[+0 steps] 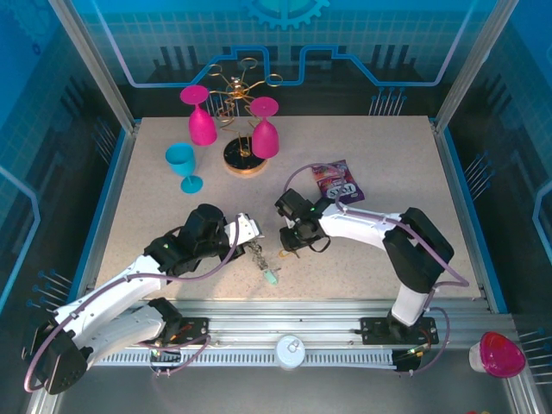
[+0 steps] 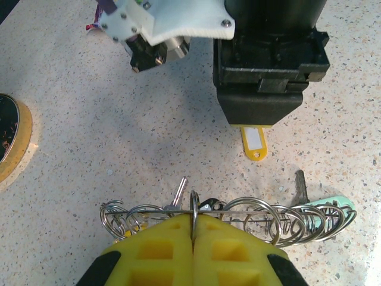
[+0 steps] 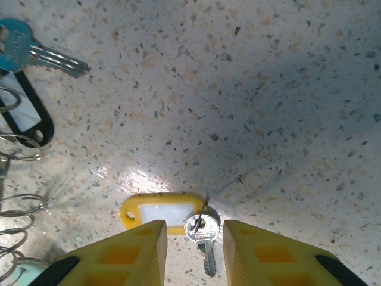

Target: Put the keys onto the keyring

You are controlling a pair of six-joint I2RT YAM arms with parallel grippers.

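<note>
My left gripper (image 2: 193,225) is shut on the edge of the keyring (image 2: 250,215), a grey hoop with many wire loops, held well above the table. Keys hang from it: one silver key (image 2: 179,192), another (image 2: 301,186) by a pale green tag (image 2: 337,204). In the top view the left gripper (image 1: 248,231) holds the keyring (image 1: 259,255) near the table's front middle. My right gripper (image 3: 194,231) is open and down at the tabletop, its fingers on either side of a small silver key (image 3: 202,230) with a yellow tag (image 3: 159,211), touching neither. A blue-headed key (image 3: 21,47) and a black tag (image 3: 25,117) lie to its left.
Two pink goblets (image 1: 201,121) (image 1: 264,129), a blue goblet (image 1: 183,164) and a gold wire rack (image 1: 241,153) stand at the back. A purple snack packet (image 1: 336,179) lies behind the right gripper (image 1: 289,244). The rack's gold base (image 2: 13,140) is behind the ring.
</note>
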